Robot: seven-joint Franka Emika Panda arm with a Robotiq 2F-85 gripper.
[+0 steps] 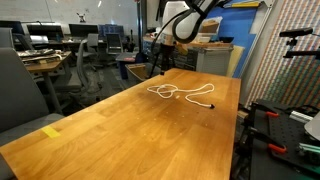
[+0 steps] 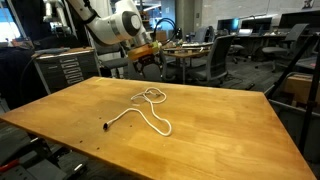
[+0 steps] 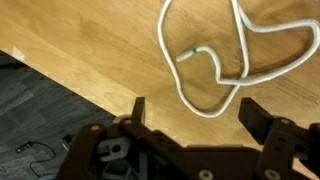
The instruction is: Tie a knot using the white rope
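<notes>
The white rope [image 1: 180,95] lies in loose loops on the wooden table [image 1: 120,135], towards its far end. Its black tip [image 1: 212,105] points to the right, and the same tip [image 2: 107,126] shows near the front edge in an exterior view. My gripper [image 1: 157,68] hangs open just above the table's far edge, beside the loops [image 2: 150,103]. In the wrist view the gripper [image 3: 195,112] stands wide open with nothing held. A curve of rope [image 3: 212,114] lies on the wood below and between the fingers [image 3: 252,112]. A green-tipped rope end [image 3: 193,52] lies inside the loop.
The table edge [image 3: 70,88] runs diagonally under the wrist camera, with dark floor beyond it. A yellow marker [image 1: 52,130] sits on the near left of the table. Office chairs [image 2: 215,55] and desks stand behind, and equipment [image 1: 290,120] stands at the table's right side.
</notes>
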